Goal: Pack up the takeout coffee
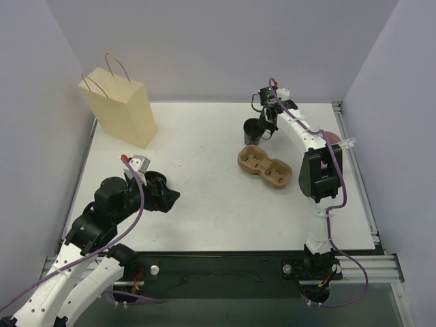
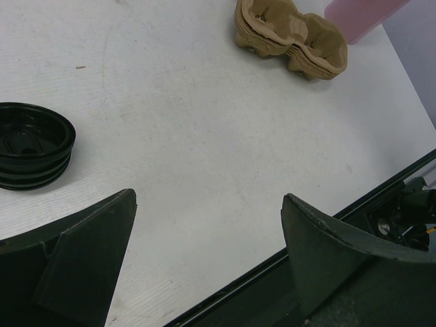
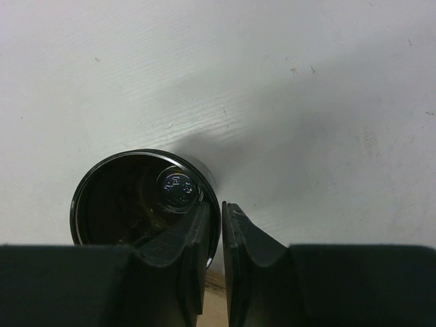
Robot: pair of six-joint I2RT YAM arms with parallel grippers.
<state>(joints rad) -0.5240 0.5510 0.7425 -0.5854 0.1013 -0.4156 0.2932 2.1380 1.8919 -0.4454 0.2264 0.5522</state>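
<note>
A black coffee cup [image 1: 252, 129] stands open-topped at the far right of the table, just behind a brown pulp cup carrier [image 1: 264, 165]. My right gripper [image 1: 266, 130] is shut on the cup's rim [image 3: 216, 225], one finger inside and one outside; I cannot tell if the cup is lifted. The cup [image 3: 129, 197] is dark inside. My left gripper [image 1: 169, 197] is open and empty, well above the table at the near left [image 2: 208, 201]. Black lids [image 2: 30, 144] lie stacked to its left. The carrier [image 2: 289, 35] shows far ahead of it.
A tan paper bag [image 1: 119, 105] with handles stands upright at the far left. A pink object [image 1: 332, 138] lies by the right arm and shows in the left wrist view [image 2: 361, 13]. The table's black front rail [image 2: 320, 235] runs along the near edge.
</note>
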